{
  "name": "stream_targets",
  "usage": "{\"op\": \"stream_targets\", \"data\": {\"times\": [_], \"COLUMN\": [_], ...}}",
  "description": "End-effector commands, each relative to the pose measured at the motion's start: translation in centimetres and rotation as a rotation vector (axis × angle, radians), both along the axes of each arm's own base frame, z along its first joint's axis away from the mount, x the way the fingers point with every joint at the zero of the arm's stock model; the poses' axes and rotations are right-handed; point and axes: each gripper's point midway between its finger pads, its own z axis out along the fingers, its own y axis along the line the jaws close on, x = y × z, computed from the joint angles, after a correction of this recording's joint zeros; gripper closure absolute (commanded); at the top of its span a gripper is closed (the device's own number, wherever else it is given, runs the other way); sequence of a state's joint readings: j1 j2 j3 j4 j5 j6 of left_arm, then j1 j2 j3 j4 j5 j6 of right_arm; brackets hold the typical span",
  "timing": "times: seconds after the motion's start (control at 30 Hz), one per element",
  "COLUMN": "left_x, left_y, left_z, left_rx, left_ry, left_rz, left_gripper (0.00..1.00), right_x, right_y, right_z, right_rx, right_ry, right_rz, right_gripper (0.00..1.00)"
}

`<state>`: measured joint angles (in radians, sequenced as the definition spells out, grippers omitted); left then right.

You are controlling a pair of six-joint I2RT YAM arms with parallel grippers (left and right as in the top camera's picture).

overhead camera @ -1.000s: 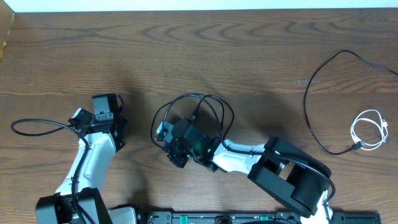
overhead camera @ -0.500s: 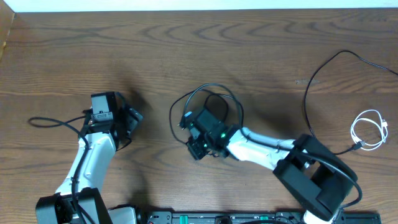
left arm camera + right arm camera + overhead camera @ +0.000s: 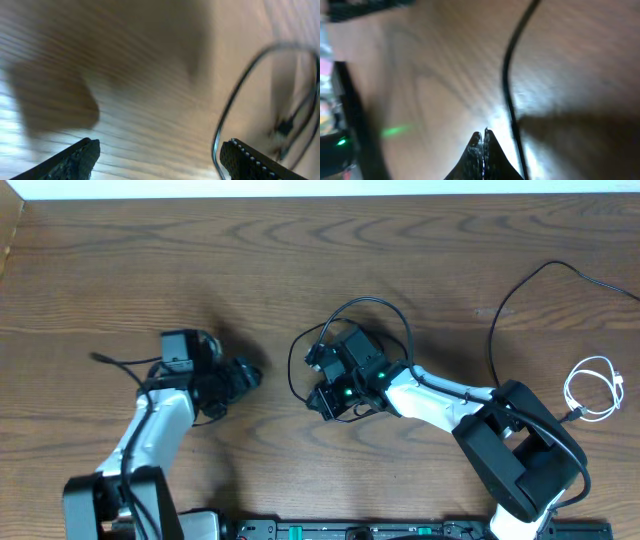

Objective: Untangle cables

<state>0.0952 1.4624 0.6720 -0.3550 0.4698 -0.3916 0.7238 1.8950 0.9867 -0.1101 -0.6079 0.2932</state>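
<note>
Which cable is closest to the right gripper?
The looped black cable in the middle, just beside the right gripper; the long black cable and white cable lie far to the right.

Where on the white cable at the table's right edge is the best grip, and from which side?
Likely its upper arc, taken from straight above with jaws across the cord. The white cable lies flat in a small coil, and that arc sits clear of the long black cable, whose end lies at the coil's lower left.
</note>
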Motion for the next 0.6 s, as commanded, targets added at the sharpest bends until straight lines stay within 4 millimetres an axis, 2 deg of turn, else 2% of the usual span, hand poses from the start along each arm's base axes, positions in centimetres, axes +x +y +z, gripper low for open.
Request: {"op": "stream_targets", "data": {"times": [0.0,0.03,0.07,0.17,0.23,0.4,0.57], "left_x": [-1.2,-1.4,-1.5,-1.7,-1.9,-1.1,-0.6], "left_y": [-3.0,-3.3,-3.6,-4.6,-5.1,-6.4,-7.8], "left_z": [-0.6,-0.7,-0.8,-1.0,-1.0,-0.9,-1.6], "left_rx": [-0.085,-0.085,-0.085,-0.085,-0.083,-0.074,-0.084], "left_ry": [0.016,0.022,0.025,0.031,0.033,-0.013,-0.005], "left_rz": [-0.134,-0.144,-0.157,-0.191,-0.212,-0.247,-0.231], "left_gripper": [0.17,0.17,0.17,0.17,0.17,0.17,0.23], "right_x": [-1.2,-1.0,-0.9,-0.9,-0.9,-0.9,-0.9], "right_y": [0.5,0.3,0.1,0.1,0.2,0.3,0.1], "right_z": [0.6,0.4,0.2,0.0,-0.2,-0.7,-1.5], "right_rx": [0.043,0.032,0.018,0.001,-0.012,-0.053,-0.112], "right_ry": [0.048,0.041,0.034,0.023,0.011,-0.028,-0.071], "right_rz": [0.035,0.027,0.017,0.013,0.011,0.001,-0.011], "right_gripper": [0.96,0.88,0.75,0.47,0.35,0.33,0.45]}}
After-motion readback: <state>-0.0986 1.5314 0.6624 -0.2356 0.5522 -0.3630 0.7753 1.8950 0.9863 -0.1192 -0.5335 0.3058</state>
